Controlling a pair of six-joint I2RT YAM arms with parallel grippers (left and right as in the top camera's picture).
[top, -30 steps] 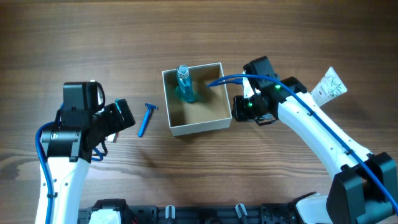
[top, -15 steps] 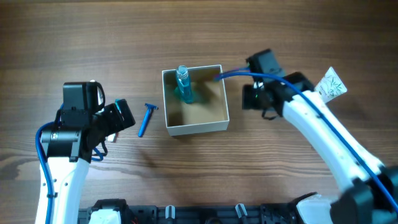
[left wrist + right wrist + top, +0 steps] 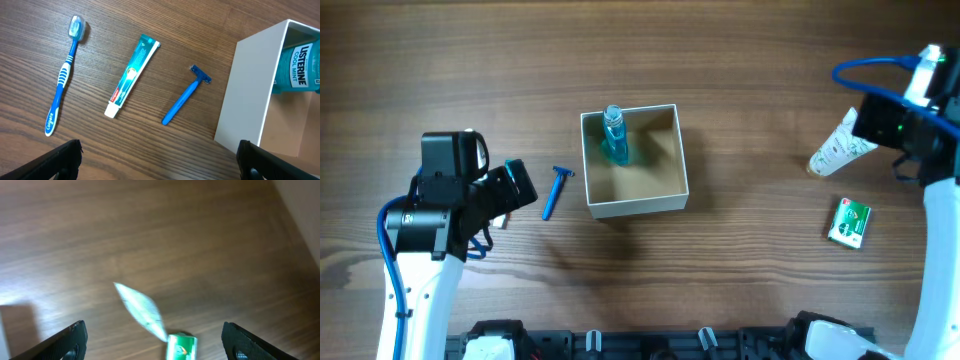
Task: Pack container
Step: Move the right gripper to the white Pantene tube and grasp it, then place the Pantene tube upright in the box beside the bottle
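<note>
The container (image 3: pixel 638 207) is a square white-walled box with a tan inside, standing mid-table. A blue mouthwash bottle (image 3: pixel 615 135) leans in its back left corner. My left gripper (image 3: pixel 525 185) is open to the container's left, with nothing between its fingers. The left wrist view shows the container's white wall (image 3: pixel 247 95), the bottle (image 3: pixel 300 67) and my left gripper (image 3: pixel 160 167) open wide over bare wood. My right gripper (image 3: pixel 880 125) is at the far right, high above a white tube (image 3: pixel 838 148). It is open and empty (image 3: pixel 157 345), with the blurred tube (image 3: pixel 142 311) far below.
A blue razor (image 3: pixel 555 191) lies between my left gripper and the container. The left wrist view also shows a toothbrush (image 3: pixel 62 80), a toothpaste tube (image 3: pixel 132 75) and the razor (image 3: pixel 185 97). A small green packet (image 3: pixel 849 221) lies near the white tube.
My right arm has swung from the container's right wall to the far right, over the white tube, and its jaws have widened. The left arm has not moved.
</note>
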